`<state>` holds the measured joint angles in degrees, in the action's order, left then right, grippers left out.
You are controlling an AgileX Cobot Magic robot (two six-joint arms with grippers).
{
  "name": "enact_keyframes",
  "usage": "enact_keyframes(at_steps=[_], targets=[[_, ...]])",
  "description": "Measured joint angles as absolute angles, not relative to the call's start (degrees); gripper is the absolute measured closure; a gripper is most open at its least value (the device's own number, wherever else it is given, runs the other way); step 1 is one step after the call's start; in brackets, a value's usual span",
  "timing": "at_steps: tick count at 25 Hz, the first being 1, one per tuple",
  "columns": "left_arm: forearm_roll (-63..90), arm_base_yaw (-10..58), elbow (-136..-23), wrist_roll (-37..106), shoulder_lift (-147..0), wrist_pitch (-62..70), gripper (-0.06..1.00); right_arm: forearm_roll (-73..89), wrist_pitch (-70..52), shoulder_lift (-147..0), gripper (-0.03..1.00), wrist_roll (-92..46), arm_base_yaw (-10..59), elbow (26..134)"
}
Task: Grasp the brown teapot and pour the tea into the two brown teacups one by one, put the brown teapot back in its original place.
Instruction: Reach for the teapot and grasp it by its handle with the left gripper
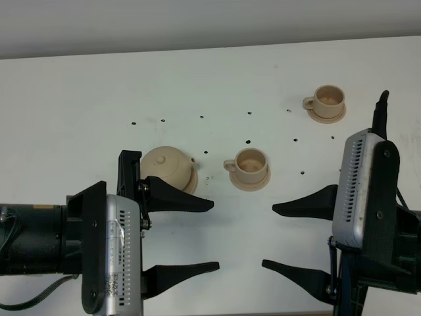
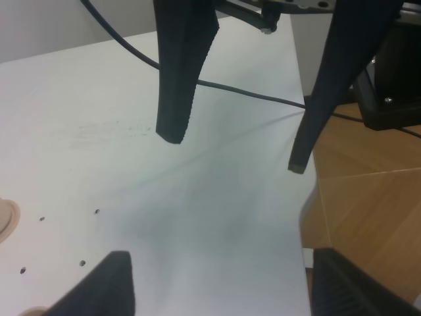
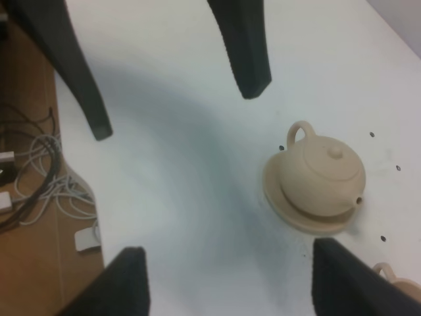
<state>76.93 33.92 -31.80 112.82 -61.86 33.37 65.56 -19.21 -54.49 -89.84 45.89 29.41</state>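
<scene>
Two grippers face each other over the white table (image 1: 197,79), and neither holds anything. The left gripper (image 1: 214,236) has its fingers spread wide. The finger (image 1: 177,197) nearer the teapot (image 1: 168,164) crosses the pot's edge in the high view, but I cannot tell whether it touches the pot or hangs above it. The right gripper (image 1: 268,236) is likewise spread wide and stands well apart from the teapot, on its spout side.

The teapot sits upright, lid on, on its wide saucer (image 1: 193,185). Its short spout points toward the near cup (image 1: 251,161), which stands near the teapot on a small saucer (image 1: 255,185), handle turned back to the pot. The far cup (image 1: 327,97) stands well apart from the teapot, beyond the near cup, on another small saucer (image 1: 327,120). Both cups are upright.

The right wrist view shows the teapot (image 3: 325,174) whole, with a knob on the lid. Its loop handle is turned toward the left gripper's fingers (image 3: 247,46), and bare table shows between handle and fingertip. The saucer (image 3: 296,220) rings the pot's base.

In the left wrist view that gripper's own wide fingers (image 2: 108,286) frame bare table, with the right gripper's fingers (image 2: 177,72) opposite. Small dark holes (image 1: 205,150) dot the table around the teapot.
</scene>
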Motion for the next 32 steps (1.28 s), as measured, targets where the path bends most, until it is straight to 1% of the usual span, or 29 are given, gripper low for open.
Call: enact_keyframes(at_steps=[13,20,26,32], targets=[[76.9,33.9,-31.8,112.8,-61.9,33.4,0.35,65.6,-19.2,-54.5,0.45,-89.7,45.9,29.4],[77.9,33.9,-31.8,112.8,-61.9,32.6,0.35,65.6,-17.5,-54.5,0.45,-85.6,45.9,29.4],[80.7,33.9,-31.8,112.8,-61.9,22.5,0.35,64.8,-12.3,-54.5,0.45,-84.7,44.9,30.4],[82.6,33.9,-33.8,112.8,-62.0,14.7,0.35,61.0,-13.7,-56.1,0.47,-80.3,38.2,34.4]])
